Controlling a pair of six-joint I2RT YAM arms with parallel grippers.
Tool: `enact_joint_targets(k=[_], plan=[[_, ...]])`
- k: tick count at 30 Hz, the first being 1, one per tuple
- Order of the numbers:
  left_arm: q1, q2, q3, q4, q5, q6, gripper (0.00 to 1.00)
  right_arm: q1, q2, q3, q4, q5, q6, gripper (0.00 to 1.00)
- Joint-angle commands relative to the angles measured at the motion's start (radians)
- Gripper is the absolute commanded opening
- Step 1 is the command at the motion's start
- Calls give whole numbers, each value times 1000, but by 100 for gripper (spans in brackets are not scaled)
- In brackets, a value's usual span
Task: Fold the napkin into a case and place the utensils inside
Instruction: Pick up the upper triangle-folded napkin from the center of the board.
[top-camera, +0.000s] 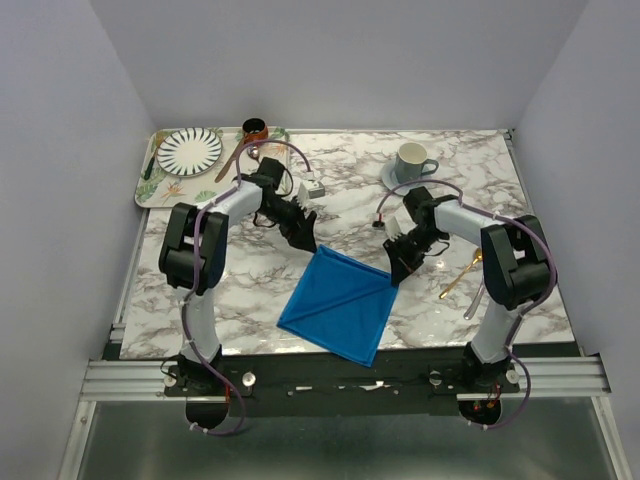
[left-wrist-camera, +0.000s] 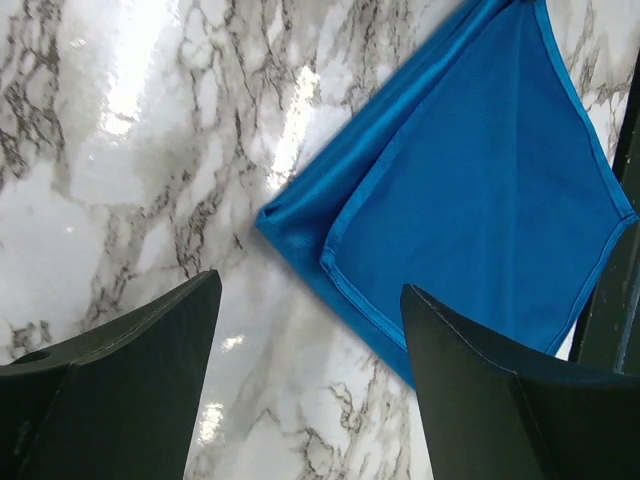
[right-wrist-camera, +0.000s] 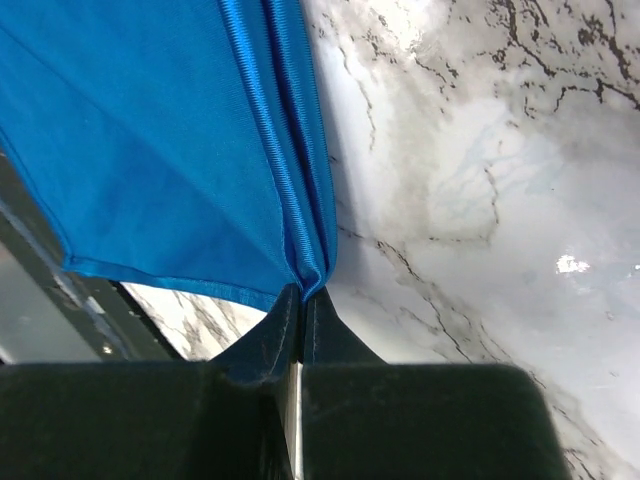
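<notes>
The blue napkin (top-camera: 336, 305) lies folded on the marble table near the front edge, a diamond shape with a diagonal crease. It also shows in the left wrist view (left-wrist-camera: 470, 190) and the right wrist view (right-wrist-camera: 150, 140). My right gripper (top-camera: 397, 272) is shut on the napkin's right corner, pinching a doubled hem (right-wrist-camera: 306, 278). My left gripper (top-camera: 307, 243) is open and empty, just above the napkin's far corner (left-wrist-camera: 268, 218). A gold spoon (top-camera: 459, 276) and a silver utensil (top-camera: 474, 300) lie on the table at the right, by the right arm.
A floral tray (top-camera: 146, 183) at the back left holds a striped plate (top-camera: 189, 150), a brown-handled spoon (top-camera: 228, 162) and a small brown cup (top-camera: 254, 129). A grey mug on a saucer (top-camera: 411, 161) stands at the back right. The table's front edge runs under the napkin's near corner.
</notes>
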Motion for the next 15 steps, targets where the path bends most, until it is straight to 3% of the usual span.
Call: enact_joint_targets(k=[1,15], plan=[[-2,84,105,-91,55,17,83,17,-45,-21,64,89,-68,1],[-31,260,321,-168,92,-87,77,31,-113,-62,128,119,-117,1]])
